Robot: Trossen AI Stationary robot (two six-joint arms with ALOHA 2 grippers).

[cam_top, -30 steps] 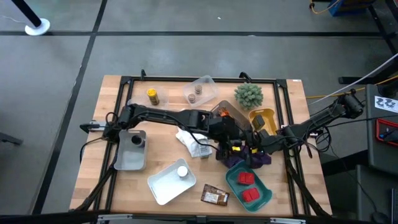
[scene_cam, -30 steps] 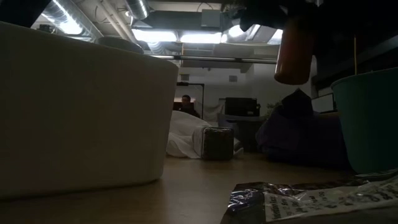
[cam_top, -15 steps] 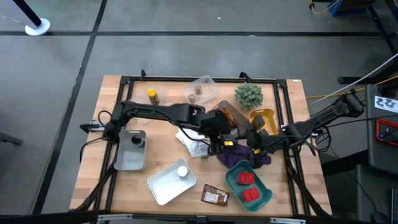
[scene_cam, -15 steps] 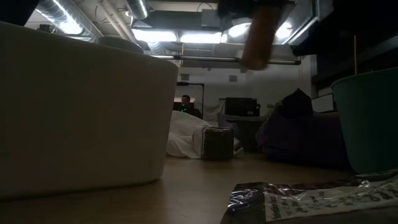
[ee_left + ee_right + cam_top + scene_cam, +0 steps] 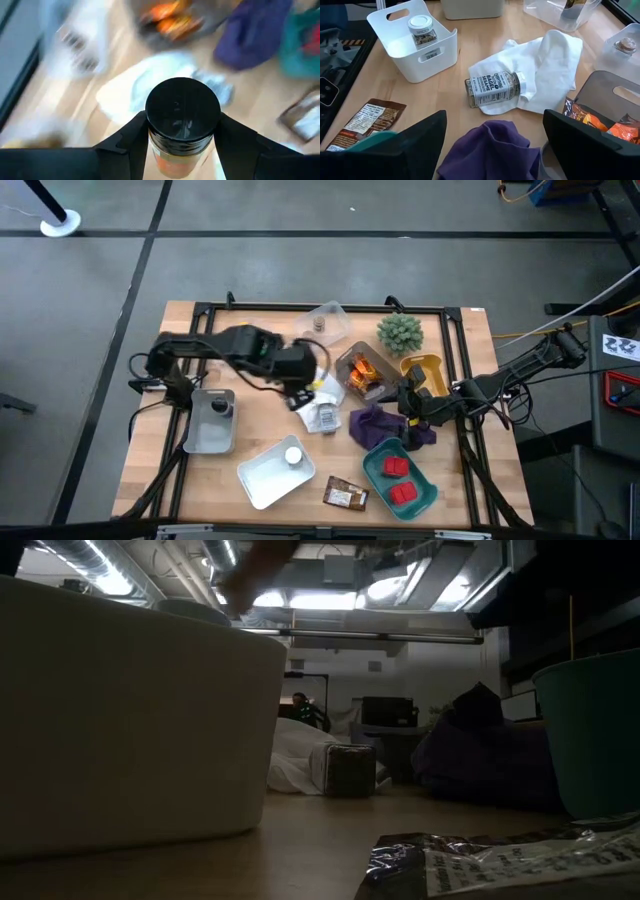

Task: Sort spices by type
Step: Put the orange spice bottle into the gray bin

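On the wooden tabletop, two red boxes sit in the teal tray. Only the left wrist view shows the left claw pinching a black-capped orange spice jar. Beside the purple cloth, the right claw stands spread, empty.

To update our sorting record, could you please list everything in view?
Black-lidded jar: one, orange contents, between the left gripper's fingers.
Labelled jar: one, clear, lying on the white cloth.
White-capped jar: one, in the white bin.
Red boxes: two, in the teal tray.
Brown packet: one, beside the teal tray.
Orange packets: several, in the dark bin.
Small jars: three, in the grey bin and the clear container.
Purple cloth: one, mid-table.
Plant: one, green, far edge.
Yellow tray: one, beside plant.
Left gripper: shut on black-lidded jar, over white cloth.
Right gripper: open, over purple cloth.
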